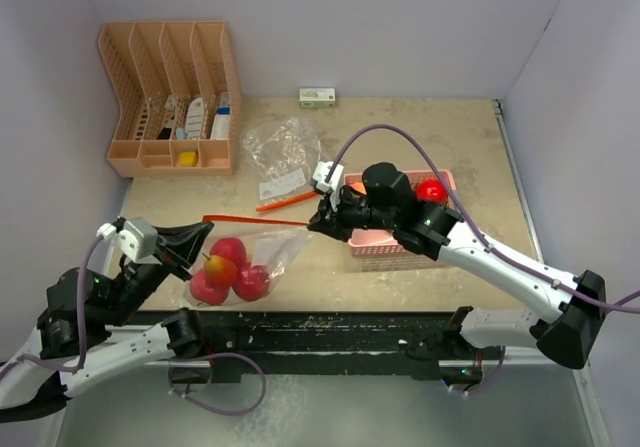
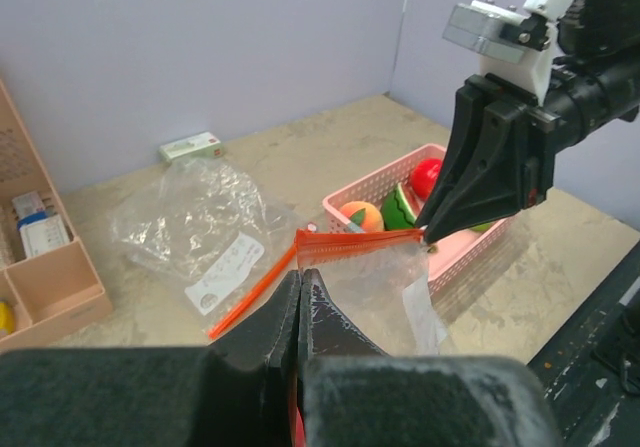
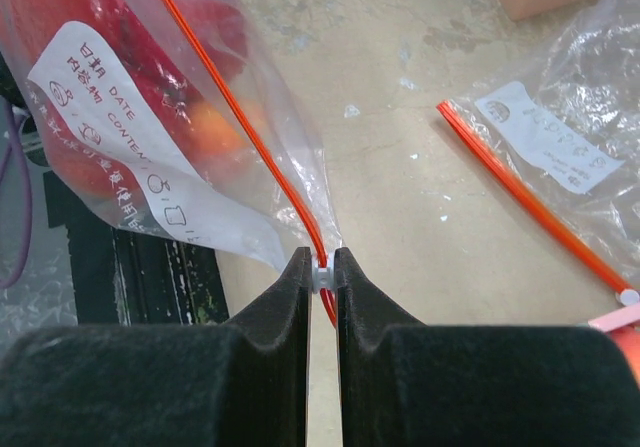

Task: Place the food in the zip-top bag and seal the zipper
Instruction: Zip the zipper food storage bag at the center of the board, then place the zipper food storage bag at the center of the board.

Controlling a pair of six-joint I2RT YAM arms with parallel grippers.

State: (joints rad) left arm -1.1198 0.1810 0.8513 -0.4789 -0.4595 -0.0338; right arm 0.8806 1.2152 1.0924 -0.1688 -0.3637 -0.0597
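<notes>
The zip-top bag [image 1: 262, 257] hangs from my grippers above the table's front left with red apples [image 1: 228, 268] inside. Its orange zipper [image 1: 255, 221] is stretched taut between the two grippers. My left gripper [image 2: 299, 275] is shut on the zipper's left end, also seen from above, left gripper [image 1: 200, 239]. My right gripper [image 3: 321, 259] is shut on the small white slider [image 3: 321, 273] at the zipper's right end; from above the right gripper [image 1: 316, 222] sits just left of the pink basket [image 1: 385, 250]. More food [image 2: 362, 214] lies in that basket, including a red piece [image 1: 432, 190].
A second, empty zip bag [image 1: 283, 150] with an orange zipper lies behind the held bag. A peach organiser rack [image 1: 170, 97] stands at the back left. A small white-and-green box [image 1: 317, 97] sits by the back wall.
</notes>
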